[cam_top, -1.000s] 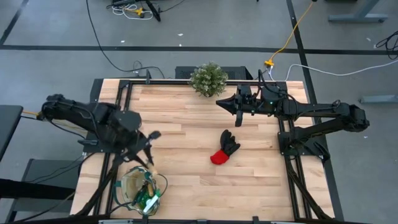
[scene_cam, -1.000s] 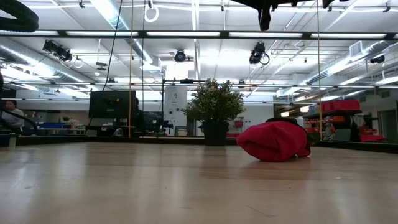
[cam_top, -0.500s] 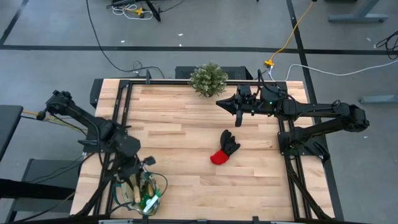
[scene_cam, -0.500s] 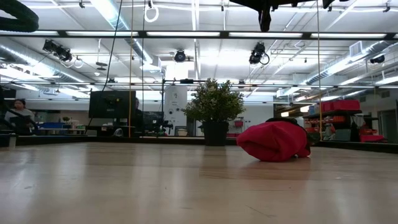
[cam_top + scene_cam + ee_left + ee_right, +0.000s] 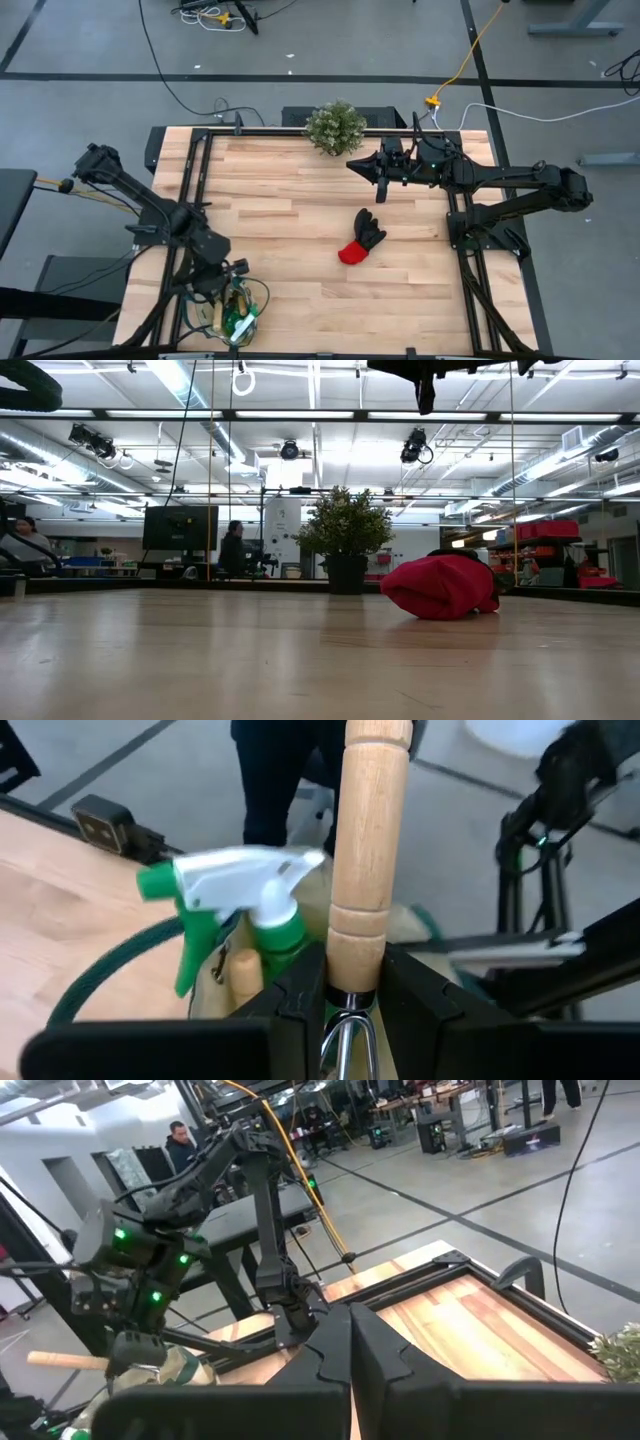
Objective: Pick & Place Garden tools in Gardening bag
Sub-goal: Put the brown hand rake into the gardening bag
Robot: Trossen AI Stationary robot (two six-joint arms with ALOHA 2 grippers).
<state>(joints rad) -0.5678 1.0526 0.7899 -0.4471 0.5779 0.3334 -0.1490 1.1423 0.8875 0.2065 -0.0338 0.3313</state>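
Rake (image 5: 368,860) status: left gripper (image 5: 222,290) has swung from just far of the gardening bag (image 5: 232,309) to right over its mouth within the last second, so the wooden-handled mini rake it carries now stands upright in the bag opening, tines end down (that reads as the drop-off stage, release not yet done). Left fingers (image 5: 295,1005) are clamped on the rake at the metal collar below the wooden handle, only a narrow gap between them, filled by the tool. Green spray bottle (image 5: 240,910) already sits in the bag just beside the rake, along with another wooden handle end. Bag is at the near-left corner of the surface (image 5: 300,200). Black-and-red glove (image 5: 362,239) has not moved, lying mid-surface right of centre, well apart from the bag, so at least that item is left to do; pruning shears I cannot pick out in any view. Right gripper (image 5: 384,180) holds the same spot over the far-right part of the surface, near the potted plant (image 5: 335,126), fingers together and holding nothing. My read for the next move: open the left fingers, lift straight up clear of the bag handles, then go for the glove. Risk: rake handle tipping against the spray bottle trigger on release.
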